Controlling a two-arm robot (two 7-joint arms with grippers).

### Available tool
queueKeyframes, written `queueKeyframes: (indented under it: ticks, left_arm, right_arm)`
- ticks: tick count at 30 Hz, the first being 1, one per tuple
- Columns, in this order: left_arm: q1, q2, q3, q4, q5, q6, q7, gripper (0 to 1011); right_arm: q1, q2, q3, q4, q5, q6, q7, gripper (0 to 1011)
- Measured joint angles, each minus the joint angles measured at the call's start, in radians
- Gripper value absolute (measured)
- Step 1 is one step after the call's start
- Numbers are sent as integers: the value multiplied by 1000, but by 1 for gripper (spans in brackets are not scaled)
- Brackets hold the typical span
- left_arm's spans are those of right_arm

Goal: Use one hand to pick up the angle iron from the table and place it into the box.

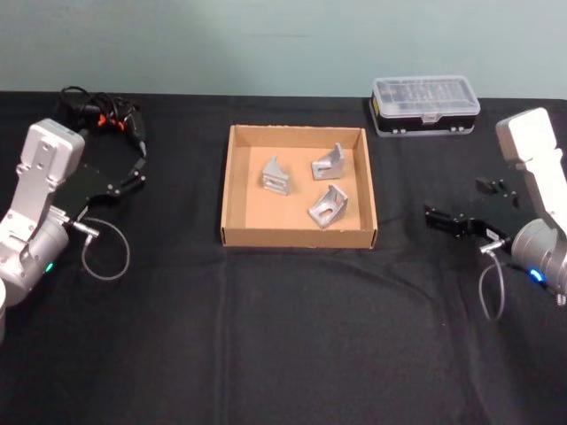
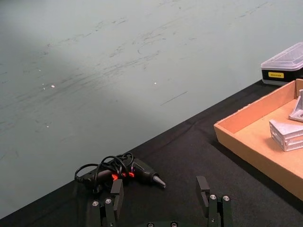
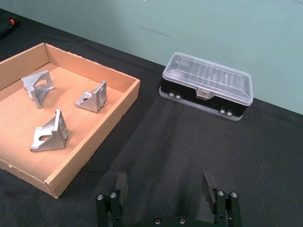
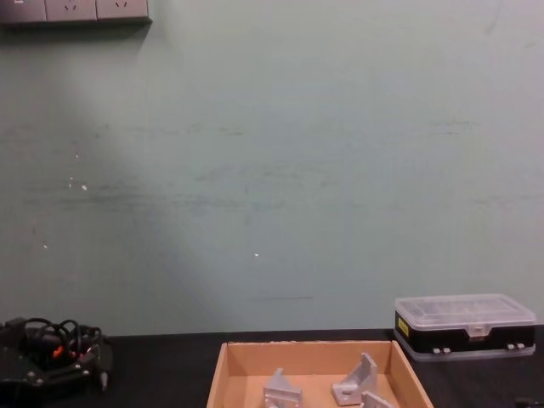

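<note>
Black tabletop (image 1: 283, 336) carries the box (image 1: 232, 186) at centre, three angle irons (image 1: 327, 205) lying inside. Left hand (image 1: 133, 177) and right hand (image 1: 440, 219) sit well apart either side, jaws spread, empty.

We see a black counter (image 1: 283, 336). At its middle sits the tan cardboard box (image 1: 236, 190). Behind the box to the right rests a black case with a clear lid (image 1: 425, 104); well left of it lies a cabled tool (image 1: 102, 115).
</note>
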Motion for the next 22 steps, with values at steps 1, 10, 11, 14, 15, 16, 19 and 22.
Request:
queueKeyframes:
  ticks: [1,10,11,14,15,16,19,22]
  left_arm:
    - [0,0,0,0,0,0,0,1000]
    - [0,0,0,0,0,0,0,1000]
    - [0,0,0,0,0,0,0,1000]
    - [0,0,0,0,0,0,0,1000]
    - [0,0,0,0,0,0,0,1000]
    - [0,0,0,0,0,0,0,1000]
    - [0,0,0,0,0,0,0,1000]
    - [0,0,0,0,0,0,0,1000]
  right_arm:
    - [0,0,0,0,0,0,0,1004]
    - [1,1,0,-2,2,2,0,1004]
    - [1,1,0,-2,2,2,0,1004]
    - [1,1,0,-3,3,2,1,1004]
    - [1,1,0,-3,3,2,1,1004]
    - [1,1,0,-3,3,3,1,1004]
    - [1,2,0,-3,4,3,1,1004]
    - [1,2,0,-3,4,3,1,1004]
